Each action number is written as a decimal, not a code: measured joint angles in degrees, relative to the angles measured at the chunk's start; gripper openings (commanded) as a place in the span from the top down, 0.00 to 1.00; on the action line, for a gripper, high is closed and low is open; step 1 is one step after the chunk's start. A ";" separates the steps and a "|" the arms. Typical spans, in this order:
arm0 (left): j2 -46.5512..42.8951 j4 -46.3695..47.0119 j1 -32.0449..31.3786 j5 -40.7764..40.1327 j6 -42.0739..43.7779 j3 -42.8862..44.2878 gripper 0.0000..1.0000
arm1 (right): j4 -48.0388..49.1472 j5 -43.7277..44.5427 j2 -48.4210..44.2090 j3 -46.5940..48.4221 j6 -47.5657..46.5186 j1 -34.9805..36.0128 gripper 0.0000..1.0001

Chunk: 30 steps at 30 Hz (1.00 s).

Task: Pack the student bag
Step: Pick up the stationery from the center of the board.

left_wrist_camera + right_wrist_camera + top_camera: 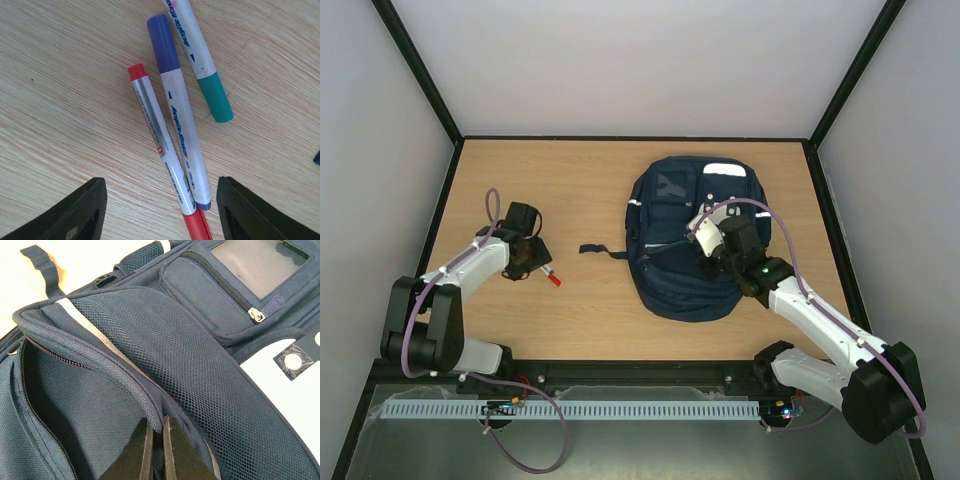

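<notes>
The student bag, navy blue with white stripes, lies flat on the right half of the table. My right gripper is shut on the piped edge of its raised flap, holding the pocket open over a dark lining. On the left, my left gripper hangs low over the wood, open. Its two fingers stand either side of a red-capped pen and a purple-capped marker, touching neither. A green-capped marker lies just beyond them. From above, only the red pen's capped end and a bit of white barrel show beside the left gripper.
A dark strap of the bag trails left onto the wooden table. A closed zip pocket with a metal pull sits further up the bag. Black frame rails border the table on all sides.
</notes>
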 measured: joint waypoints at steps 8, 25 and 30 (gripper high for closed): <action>1.66 0.02 0.00 0.20 -1.40 -0.35 0.52 | 0.11 -0.13 0.00 -0.07 0.00 0.00 0.99; 6.38 1.77 0.00 1.53 -2.03 -0.26 0.57 | 0.39 -0.37 -0.02 -0.57 -0.20 0.00 0.99; 7.26 1.97 0.00 1.53 -2.08 -0.09 0.65 | 0.61 -0.37 -0.02 -0.72 -0.22 0.00 0.99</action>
